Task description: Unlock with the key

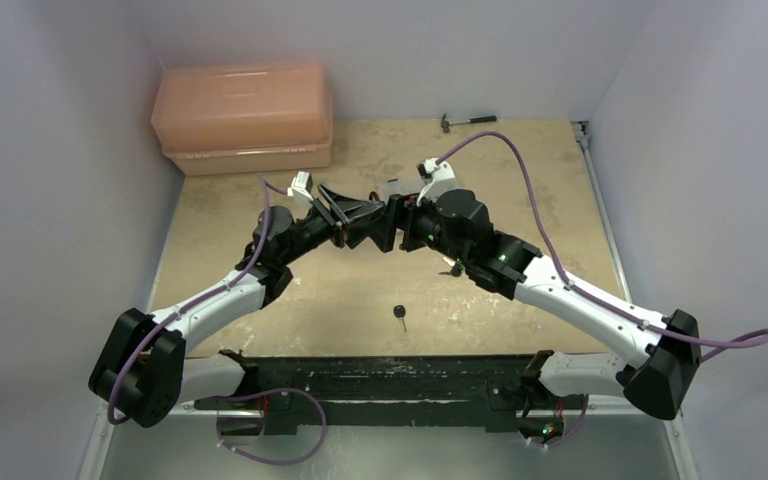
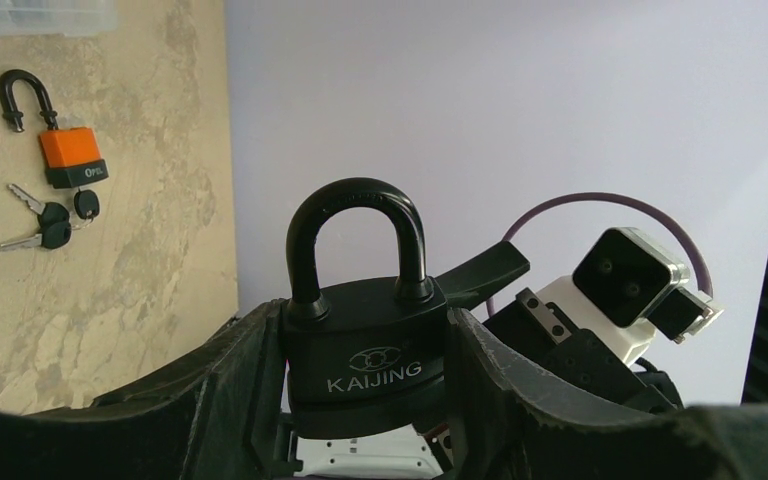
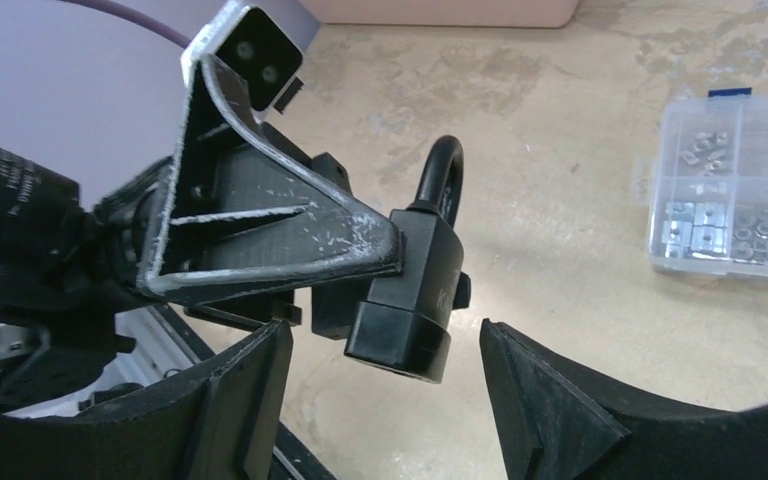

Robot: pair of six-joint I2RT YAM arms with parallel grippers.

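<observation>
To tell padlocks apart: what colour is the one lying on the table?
Orange padlock, black shackle; left wrist view.

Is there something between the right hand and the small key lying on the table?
Nothing visible does. The key lies alone on the table, with bare surface between it and the open right hand, which is at the black padlock held by the left hand.

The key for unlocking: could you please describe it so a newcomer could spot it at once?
Start at the black rail along the near edge; just beyond its middle, alone on the tabletop, lies the key. It is a single key with a round black head and thin blade, unlike the ringed bunch of keys beside the orange padlock.
</observation>
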